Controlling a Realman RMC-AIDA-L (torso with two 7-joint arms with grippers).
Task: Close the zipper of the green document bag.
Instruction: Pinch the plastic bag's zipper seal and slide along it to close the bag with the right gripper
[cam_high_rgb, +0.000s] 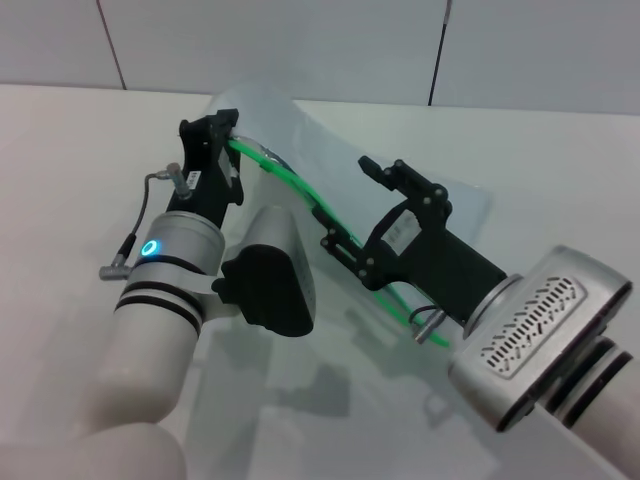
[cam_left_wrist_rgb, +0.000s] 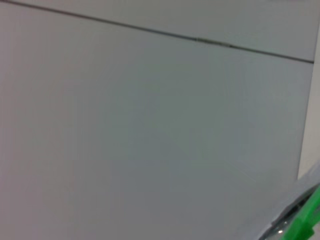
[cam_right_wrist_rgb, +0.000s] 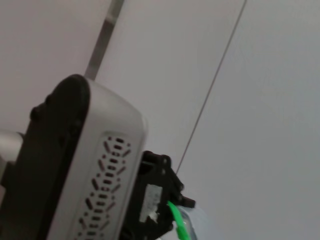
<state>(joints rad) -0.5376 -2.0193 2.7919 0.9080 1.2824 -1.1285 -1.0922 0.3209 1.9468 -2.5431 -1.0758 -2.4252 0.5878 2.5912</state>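
Observation:
The green document bag is a clear pouch, lifted and curled off the white table. Its zipper runs as a bright green strip from my left gripper toward the right arm. In the head view my left gripper is shut on the bag's far end, where the strip starts. My right gripper stands open, one finger on either side of the strip near its middle. The right wrist view shows the left gripper with the zipper coming out of it. The zipper also shows at a corner of the left wrist view. I cannot make out the slider.
A grey panelled wall rises behind the table. The right arm's wrist housing hangs over the table's near right; the left arm's housing sits near the centre.

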